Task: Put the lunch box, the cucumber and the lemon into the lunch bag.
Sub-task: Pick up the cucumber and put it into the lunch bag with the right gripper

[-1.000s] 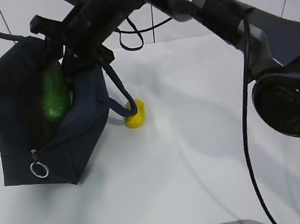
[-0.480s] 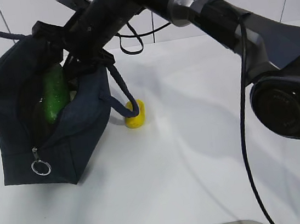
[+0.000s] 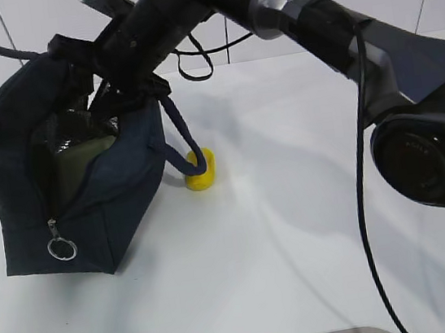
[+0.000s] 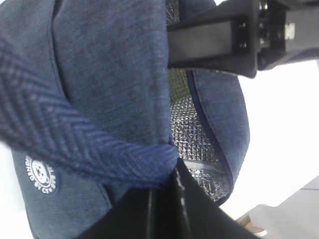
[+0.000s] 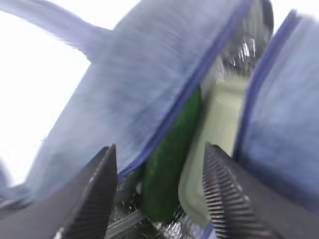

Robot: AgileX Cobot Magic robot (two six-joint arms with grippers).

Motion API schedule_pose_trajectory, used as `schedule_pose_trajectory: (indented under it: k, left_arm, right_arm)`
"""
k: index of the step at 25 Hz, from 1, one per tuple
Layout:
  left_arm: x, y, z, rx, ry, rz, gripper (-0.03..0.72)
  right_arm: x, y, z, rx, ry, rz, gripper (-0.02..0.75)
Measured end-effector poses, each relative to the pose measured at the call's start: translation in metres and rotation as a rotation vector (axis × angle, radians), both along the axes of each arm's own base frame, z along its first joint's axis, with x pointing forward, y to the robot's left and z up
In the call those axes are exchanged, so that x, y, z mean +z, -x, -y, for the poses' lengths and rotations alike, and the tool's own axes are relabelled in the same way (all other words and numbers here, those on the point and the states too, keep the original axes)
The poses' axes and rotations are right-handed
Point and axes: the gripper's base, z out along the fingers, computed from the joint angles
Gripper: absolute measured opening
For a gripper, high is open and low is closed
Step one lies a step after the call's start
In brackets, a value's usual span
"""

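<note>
Two of the three items sit inside the lunch bag (image 3: 77, 185): in the right wrist view the cucumber (image 5: 172, 159) lies deep in the open mouth against the bag's near wall, touching the pale green lid of the lunch box (image 5: 214, 134) beside it. The right gripper (image 5: 159, 194) hangs over that opening with its ridged fingers (image 5: 224, 191) spread apart and nothing between them; the cucumber lies below, free of both. From the exterior view the right arm reaches across from the right side to the top of the bag, which stands on the white table (image 3: 297, 230) at the left with its zipper open and the silver ring pull (image 3: 61, 249) hanging at the front. The lemon (image 3: 200, 170) rests on the table just beside the bag's right side, with one loop handle (image 3: 179, 139) drooping down to touch it. The left gripper (image 4: 164, 199) is closed tight on the bag's fabric near the rim, holding the mouth open, with the quilted silver lining (image 4: 197, 144) visible beyond.
</note>
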Motion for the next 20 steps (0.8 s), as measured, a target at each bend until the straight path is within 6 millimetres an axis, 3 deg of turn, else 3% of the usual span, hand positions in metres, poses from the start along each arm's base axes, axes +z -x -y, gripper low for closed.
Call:
schedule_pose_trajectory:
  k: [12,20]
  left_arm:
    - [-0.008,-0.006,-0.007,0.022,-0.084,0.018,-0.006]
    - [-0.013,-0.009,-0.017,0.048,-0.109,0.004,-0.006]
  right_arm:
    - [0.045,0.007,0.008,0.026,-0.004,0.165,0.441]
    - [0.046,0.000,0.017,-0.019,0.110,0.256,0.442]
